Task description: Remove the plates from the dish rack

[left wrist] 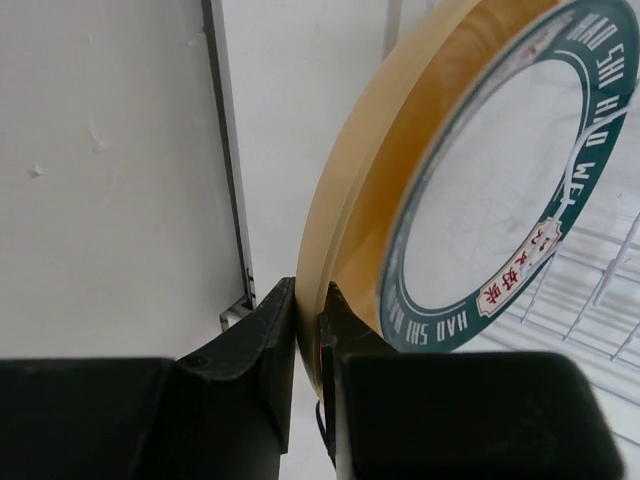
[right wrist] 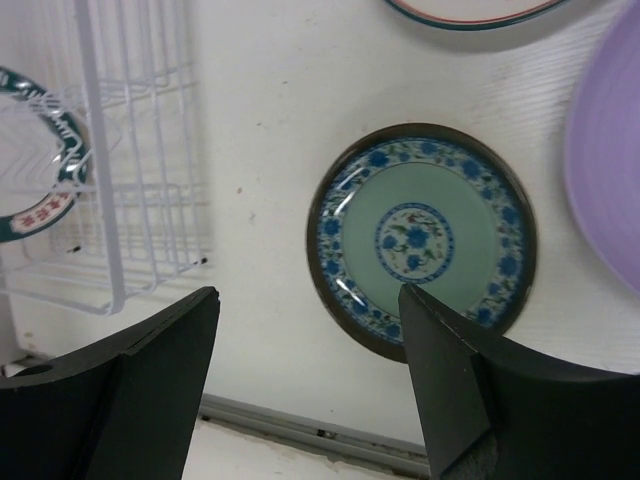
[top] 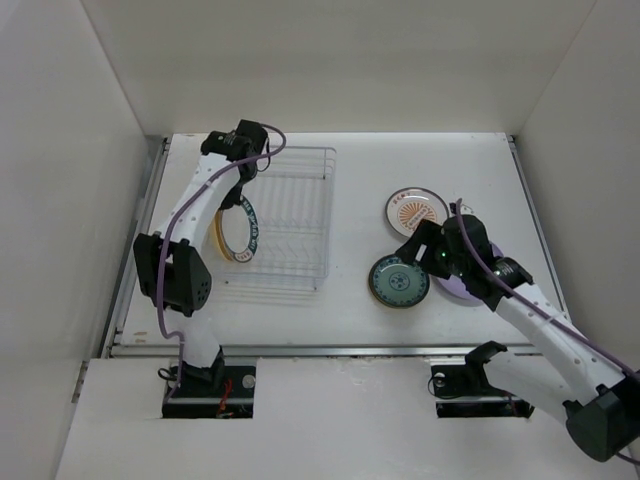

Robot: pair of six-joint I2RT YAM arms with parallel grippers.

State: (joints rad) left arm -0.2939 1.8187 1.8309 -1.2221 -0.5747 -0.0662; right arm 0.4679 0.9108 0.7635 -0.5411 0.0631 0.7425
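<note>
The white wire dish rack (top: pixel 295 200) stands at the back left. Two plates stand on edge in its left end: a pale yellow plate (top: pixel 215 238) and, beside it, a white plate with a dark green rim (top: pixel 245 228). My left gripper (top: pixel 226 207) reaches down onto them. In the left wrist view it (left wrist: pixel 308 300) is shut on the rim of the pale yellow plate (left wrist: pixel 350 170), with the green-rimmed plate (left wrist: pixel 500 180) just to the right. My right gripper (top: pixel 415 247) hangs open over the table, empty (right wrist: pixel 305 293), near a teal patterned plate (right wrist: pixel 420 240) lying flat.
A lavender plate (top: pixel 458 288) lies partly under my right arm, and a white-and-brown plate (top: pixel 416 209) lies behind the teal plate (top: pixel 398 283). Box walls close in the table on the left, back and right. A metal rail (left wrist: pixel 228 150) runs along the left wall.
</note>
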